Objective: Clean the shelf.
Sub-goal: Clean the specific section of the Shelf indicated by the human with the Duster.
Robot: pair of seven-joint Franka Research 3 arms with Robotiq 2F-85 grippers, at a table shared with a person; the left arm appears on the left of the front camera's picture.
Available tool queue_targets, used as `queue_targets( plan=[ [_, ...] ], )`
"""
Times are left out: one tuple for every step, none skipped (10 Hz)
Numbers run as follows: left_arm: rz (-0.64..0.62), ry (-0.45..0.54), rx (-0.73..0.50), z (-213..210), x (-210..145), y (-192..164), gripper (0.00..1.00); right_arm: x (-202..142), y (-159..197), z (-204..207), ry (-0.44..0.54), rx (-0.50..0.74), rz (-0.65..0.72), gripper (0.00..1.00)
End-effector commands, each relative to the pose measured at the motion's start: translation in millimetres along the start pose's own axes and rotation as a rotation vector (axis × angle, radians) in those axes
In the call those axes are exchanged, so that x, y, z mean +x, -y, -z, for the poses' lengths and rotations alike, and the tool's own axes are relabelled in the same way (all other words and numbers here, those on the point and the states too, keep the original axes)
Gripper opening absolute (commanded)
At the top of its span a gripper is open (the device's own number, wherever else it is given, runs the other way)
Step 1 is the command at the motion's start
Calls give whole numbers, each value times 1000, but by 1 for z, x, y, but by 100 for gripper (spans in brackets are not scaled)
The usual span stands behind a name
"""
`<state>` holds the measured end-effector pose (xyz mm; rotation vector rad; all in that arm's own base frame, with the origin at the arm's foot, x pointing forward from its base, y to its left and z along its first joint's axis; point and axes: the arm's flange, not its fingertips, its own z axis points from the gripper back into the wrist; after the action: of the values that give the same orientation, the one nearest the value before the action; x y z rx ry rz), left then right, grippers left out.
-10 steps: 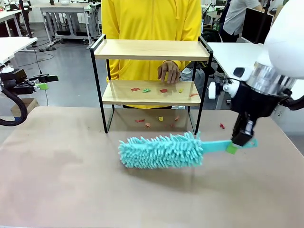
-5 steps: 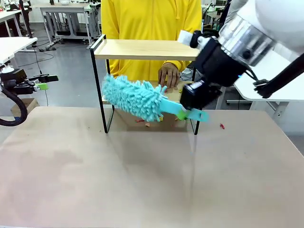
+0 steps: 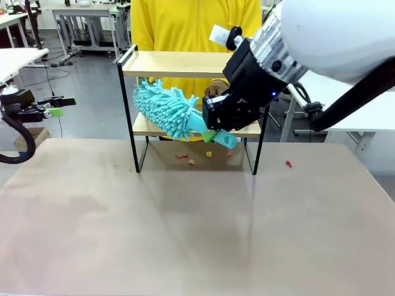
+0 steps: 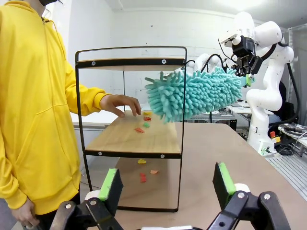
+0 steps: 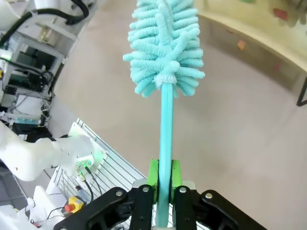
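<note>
Teal duster (image 3: 163, 110) is pinched by its handle in right tool (image 5: 163, 173); left tool (image 4: 166, 184) gapes.

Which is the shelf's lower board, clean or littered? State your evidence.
Littered: small red, green and yellow scraps lie on the lower board.

Robotics lab, rows of white workbenches (image 3: 15, 58)

No readable text, no legible labels, brands, numbers or signs on anything
</note>
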<state>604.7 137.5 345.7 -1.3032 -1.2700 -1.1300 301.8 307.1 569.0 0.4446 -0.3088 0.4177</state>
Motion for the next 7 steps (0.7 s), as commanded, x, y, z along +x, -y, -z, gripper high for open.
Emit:
queue_targets(
  plan=[
    [10,3,1,1,2,2,100,-5,6,-8,-6,12,-32,13],
    [10,3,1,1,2,2,100,0,0,0,0,0,0,13],
    [10,3,1,1,2,2,100,22,-29,6,35,-84,40,13],
    [10,3,1,1,2,2,100,46,-51,14,62,-127,90,13],
    [10,3,1,1,2,2,100,68,-66,26,83,-171,149,13],
    [10,3,1,1,2,2,100,87,-78,39,97,-207,195,13],
    [10,3,1,1,2,2,100,106,-86,54,114,-223,249,13]
  ],
)
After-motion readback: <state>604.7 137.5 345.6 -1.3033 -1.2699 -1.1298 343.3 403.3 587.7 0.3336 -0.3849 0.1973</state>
